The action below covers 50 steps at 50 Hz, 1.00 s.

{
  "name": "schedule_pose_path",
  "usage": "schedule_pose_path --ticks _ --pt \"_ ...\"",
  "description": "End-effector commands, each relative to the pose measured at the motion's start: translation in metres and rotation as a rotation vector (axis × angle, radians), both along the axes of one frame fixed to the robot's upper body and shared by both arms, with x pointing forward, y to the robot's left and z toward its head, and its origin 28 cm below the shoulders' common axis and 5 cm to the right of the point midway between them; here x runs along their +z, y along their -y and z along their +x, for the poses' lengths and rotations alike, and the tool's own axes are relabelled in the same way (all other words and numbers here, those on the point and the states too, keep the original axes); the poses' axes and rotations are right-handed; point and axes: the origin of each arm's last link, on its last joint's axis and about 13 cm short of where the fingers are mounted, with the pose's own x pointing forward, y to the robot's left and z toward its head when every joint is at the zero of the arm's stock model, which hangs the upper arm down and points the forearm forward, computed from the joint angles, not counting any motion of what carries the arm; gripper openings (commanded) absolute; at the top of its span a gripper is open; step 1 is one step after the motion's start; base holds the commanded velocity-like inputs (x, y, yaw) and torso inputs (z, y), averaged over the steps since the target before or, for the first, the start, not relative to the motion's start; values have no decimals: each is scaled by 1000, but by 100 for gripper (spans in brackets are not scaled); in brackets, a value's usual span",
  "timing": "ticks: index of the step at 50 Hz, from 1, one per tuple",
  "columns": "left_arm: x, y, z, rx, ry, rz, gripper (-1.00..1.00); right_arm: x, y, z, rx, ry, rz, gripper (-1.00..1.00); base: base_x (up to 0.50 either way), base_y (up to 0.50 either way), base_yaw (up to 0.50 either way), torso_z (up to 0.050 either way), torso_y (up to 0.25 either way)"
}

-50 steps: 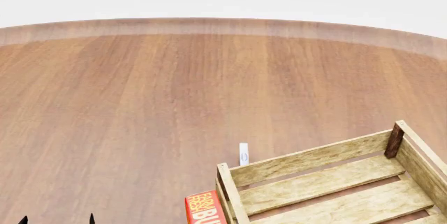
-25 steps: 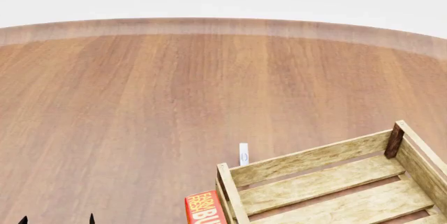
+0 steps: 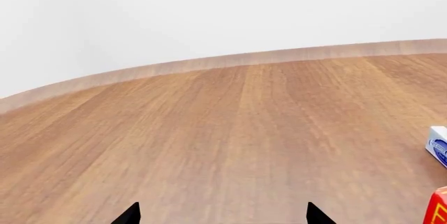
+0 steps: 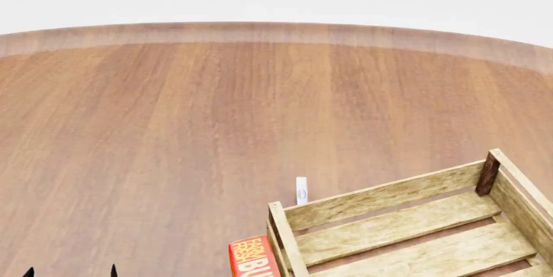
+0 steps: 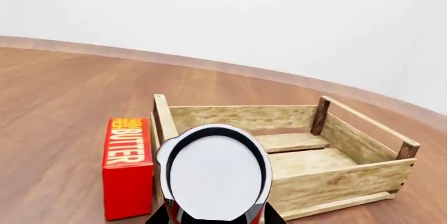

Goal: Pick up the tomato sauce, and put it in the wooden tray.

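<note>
The tomato sauce (image 5: 215,174) fills the near part of the right wrist view: a can with a plain white top and a red label showing at its sides. My right gripper (image 5: 215,219) is shut on it, a dark finger on either side, and holds it above the table before the wooden tray (image 5: 237,116). The head view has that pale slatted tray (image 4: 380,196) at its lower right, but neither the can nor the right gripper. My left gripper (image 3: 222,216) is open and holds nothing, low over bare table; its tips (image 4: 71,272) peek in at the head view's bottom left.
A red butter box (image 5: 127,166) lies against the tray's left side (image 4: 250,259). A small white and blue box (image 4: 302,191) stands just behind the tray's far left corner, also at the edge of the left wrist view (image 3: 438,145). The round wooden table (image 4: 216,115) stretches far ahead.
</note>
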Motion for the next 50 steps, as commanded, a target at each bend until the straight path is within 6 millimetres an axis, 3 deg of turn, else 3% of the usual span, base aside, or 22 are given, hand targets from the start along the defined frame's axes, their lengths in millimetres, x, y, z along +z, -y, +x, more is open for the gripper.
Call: schedule_pose_path --ticks 1,13,29,50 --pt "-1 0 1 -47 22 -42 100 21 2 9 6 80 -7 -100 0 0 0 0 0" --pt "0 0 0 -47 21 -41 100 38 5 33 -2 78 24 -100 0 0 0 0 1" --pt "0 0 1 -46 20 -43 100 43 20 95 -108 -27 50 -100 0 0 0 0 0" --pt "0 0 2 -45 20 -41 100 69 33 136 -212 -30 28 -100 0 0 0 0 0"
